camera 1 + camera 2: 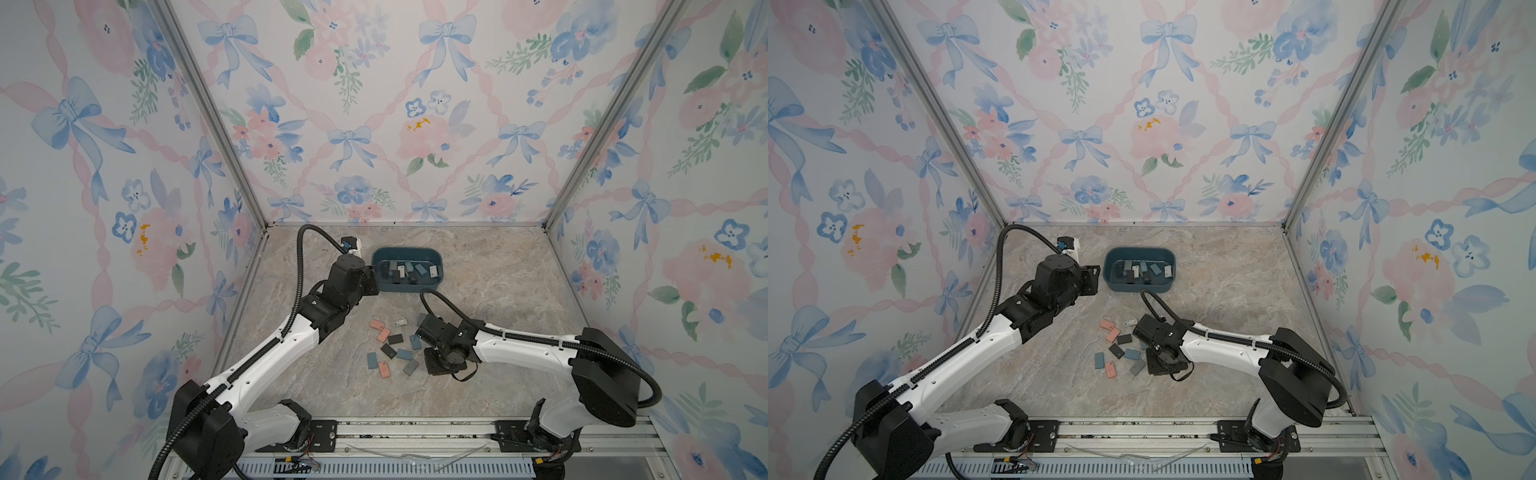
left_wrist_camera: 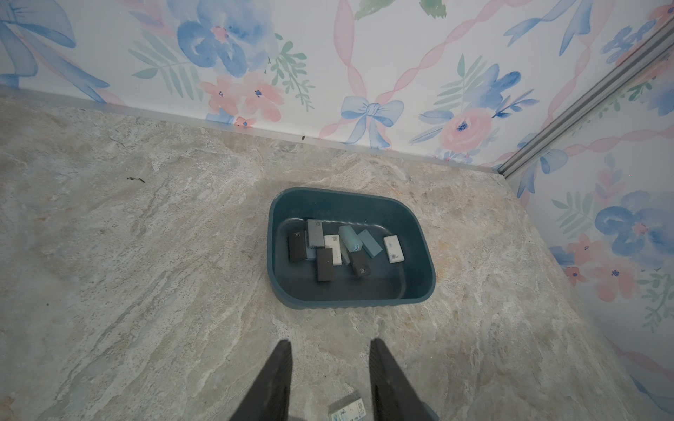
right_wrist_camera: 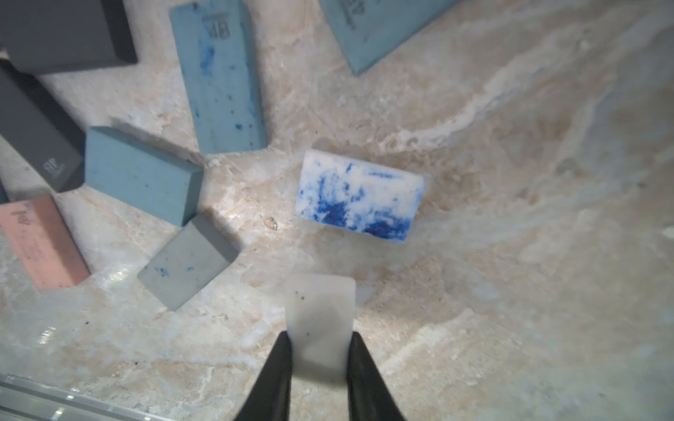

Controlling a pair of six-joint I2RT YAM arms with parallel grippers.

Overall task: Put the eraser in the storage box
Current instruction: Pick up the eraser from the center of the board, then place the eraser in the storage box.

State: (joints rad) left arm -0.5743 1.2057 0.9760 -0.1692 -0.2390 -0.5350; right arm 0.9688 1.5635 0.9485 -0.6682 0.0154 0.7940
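Note:
My right gripper [image 3: 320, 337] is shut on a small white eraser [image 3: 321, 306], held by its long sides close over the marble table beside a loose pile of erasers [image 1: 392, 347]. In both top views the right wrist [image 1: 442, 336] covers this grip. The storage box [image 1: 407, 250] [image 1: 1139, 250] is a dark teal tub at the back of the table, with several erasers [image 2: 328, 248] lying in it. My left gripper [image 2: 330, 342] hangs open and holds nothing, a little short of the box's near wall [image 2: 350, 302].
Near the held eraser lie a white eraser smeared with blue ink [image 3: 361, 195], blue ones [image 3: 219, 80] [image 3: 142, 175], a grey one [image 3: 186, 260], a pink one [image 3: 42, 242] and dark ones [image 3: 36, 127]. A wrapped eraser [image 2: 348, 410] lies under the left gripper. Floral walls enclose the table.

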